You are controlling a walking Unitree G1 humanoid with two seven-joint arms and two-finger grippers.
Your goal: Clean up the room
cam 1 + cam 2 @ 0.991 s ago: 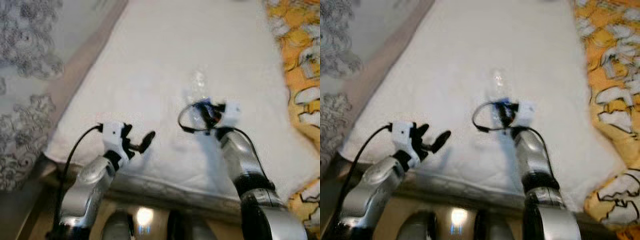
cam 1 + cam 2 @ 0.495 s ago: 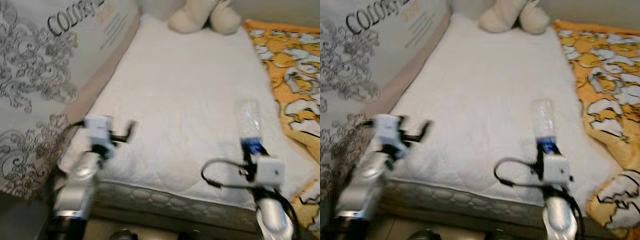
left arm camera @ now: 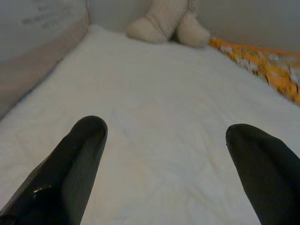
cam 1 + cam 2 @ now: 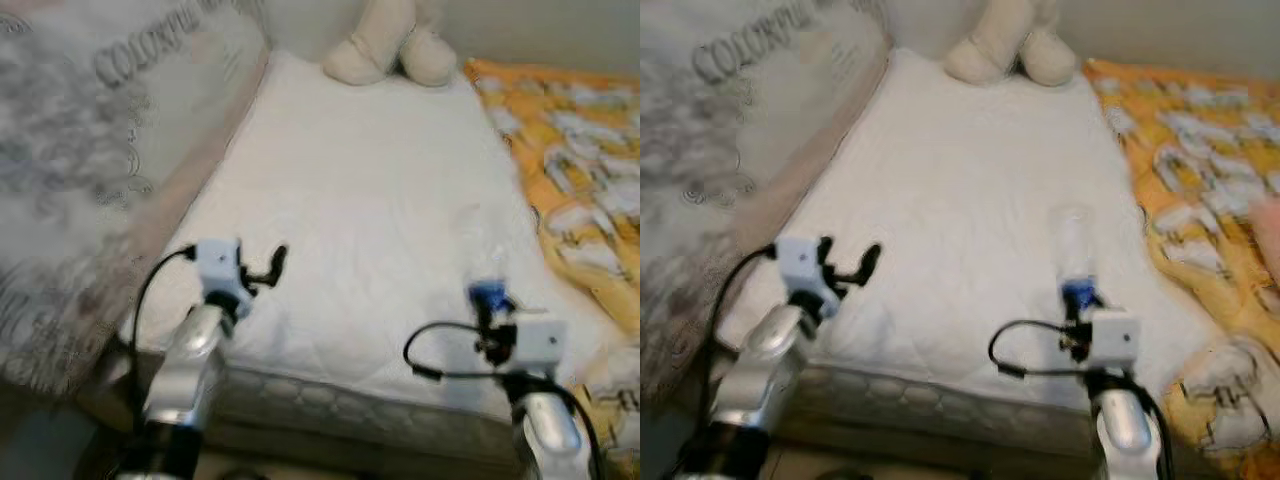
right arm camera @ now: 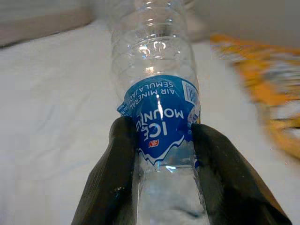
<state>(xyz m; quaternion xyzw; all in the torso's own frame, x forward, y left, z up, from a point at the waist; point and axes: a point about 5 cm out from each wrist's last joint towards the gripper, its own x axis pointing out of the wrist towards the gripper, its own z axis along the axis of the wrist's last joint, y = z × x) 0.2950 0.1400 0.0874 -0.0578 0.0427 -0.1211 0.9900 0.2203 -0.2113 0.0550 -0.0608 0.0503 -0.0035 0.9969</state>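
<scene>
The right gripper (image 5: 161,140) clenches an empty plastic water bottle (image 5: 157,93) above the white mattress (image 4: 350,220), the left gripper (image 3: 164,159) spread and idle; carrying it to a bin likely comes next

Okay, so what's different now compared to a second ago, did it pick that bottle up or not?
The plastic water bottle was already held above the white mattress a second ago by the right gripper; now it is lifted higher, jaws shut on its blue label. The camera also tilted up, bringing the plush toy into view. The left gripper stays open over the mattress, holding nothing.
</scene>
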